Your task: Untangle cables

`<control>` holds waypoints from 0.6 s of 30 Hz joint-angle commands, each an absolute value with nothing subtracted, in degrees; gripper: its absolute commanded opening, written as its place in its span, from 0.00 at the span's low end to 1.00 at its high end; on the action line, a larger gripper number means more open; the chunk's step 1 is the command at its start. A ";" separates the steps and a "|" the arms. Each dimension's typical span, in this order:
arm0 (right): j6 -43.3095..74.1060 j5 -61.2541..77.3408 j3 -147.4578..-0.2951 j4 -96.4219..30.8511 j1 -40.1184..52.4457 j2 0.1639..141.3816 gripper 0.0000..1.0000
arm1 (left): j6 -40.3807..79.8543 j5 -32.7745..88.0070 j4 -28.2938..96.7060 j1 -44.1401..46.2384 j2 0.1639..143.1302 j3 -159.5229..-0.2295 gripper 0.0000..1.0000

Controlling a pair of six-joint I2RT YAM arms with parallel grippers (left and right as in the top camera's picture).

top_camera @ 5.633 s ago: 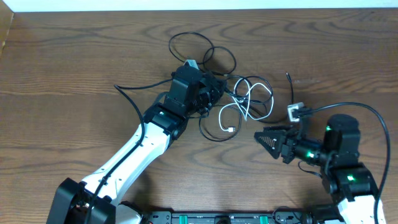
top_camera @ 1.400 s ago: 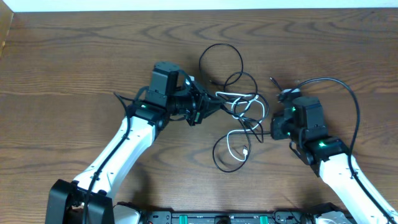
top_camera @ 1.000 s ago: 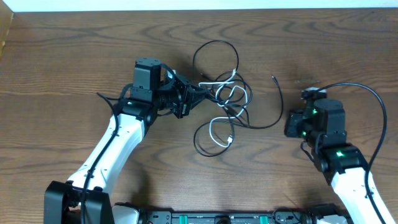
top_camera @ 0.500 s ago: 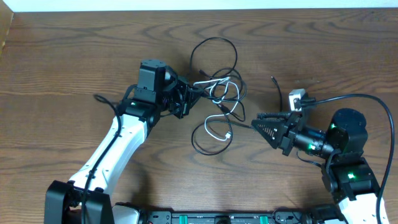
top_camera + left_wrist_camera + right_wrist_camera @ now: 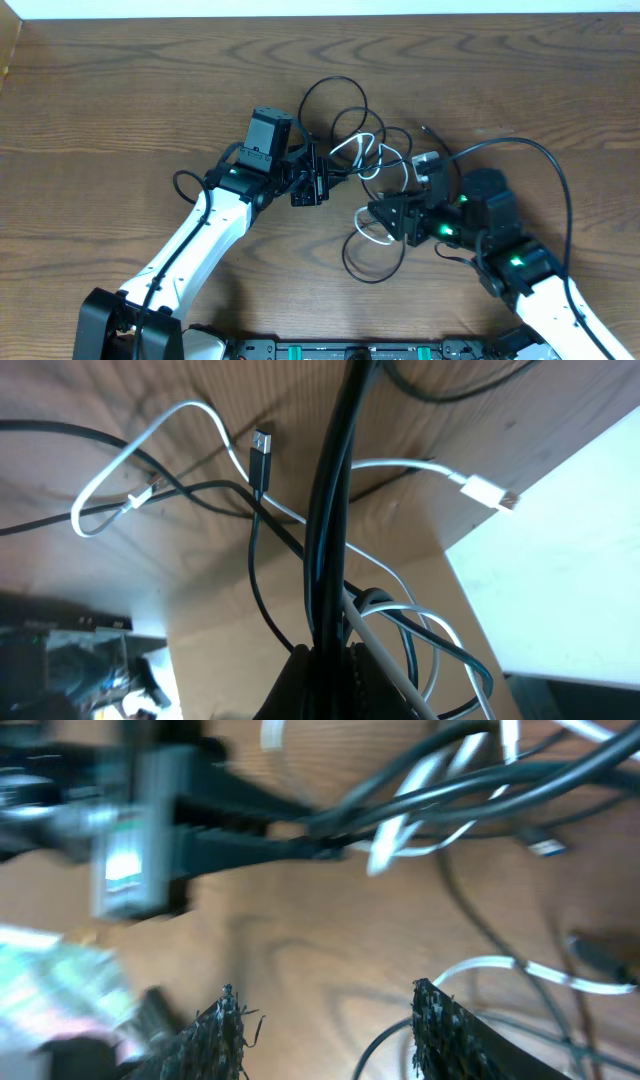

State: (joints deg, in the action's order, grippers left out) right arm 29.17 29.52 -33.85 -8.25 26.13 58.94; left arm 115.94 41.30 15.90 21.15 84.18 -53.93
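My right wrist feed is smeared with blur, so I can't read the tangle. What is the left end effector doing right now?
Observer: The left wrist view shows the left end effector shut on a bundle of black cables.
Operator: Is the white cable pinched in there too?
Observer: I cannot tell. The white cable runs close beside the fingers, but its white plug lies clear of them.
Operator: Where am I relative to that bundle?
Observer: Overhead, the right end effector sits open just right of it, next to a slack black loop on the table.
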 commanded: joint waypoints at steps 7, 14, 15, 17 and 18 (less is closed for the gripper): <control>29.50 18.59 -33.28 1.63 27.53 64.49 0.52 | 119.61 48.80 15.84 21.30 83.46 -54.22 0.07; 29.54 20.03 -33.28 6.11 27.53 66.37 0.46 | 119.61 50.43 16.27 21.30 83.46 -54.22 0.08; 29.54 20.05 -33.28 6.70 27.53 66.37 0.43 | 119.61 50.43 16.27 21.32 83.46 -54.22 0.08; 29.63 20.40 -33.28 8.08 27.55 66.35 0.35 | 119.61 50.43 16.27 21.32 83.46 -54.22 0.08; 29.80 21.02 -33.28 8.58 27.53 66.35 0.30 | 119.61 50.59 16.25 21.30 83.46 -54.22 0.08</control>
State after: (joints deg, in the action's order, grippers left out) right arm 29.58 21.08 -33.47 7.51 26.65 66.26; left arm 115.94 47.79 16.08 21.10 84.18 -53.93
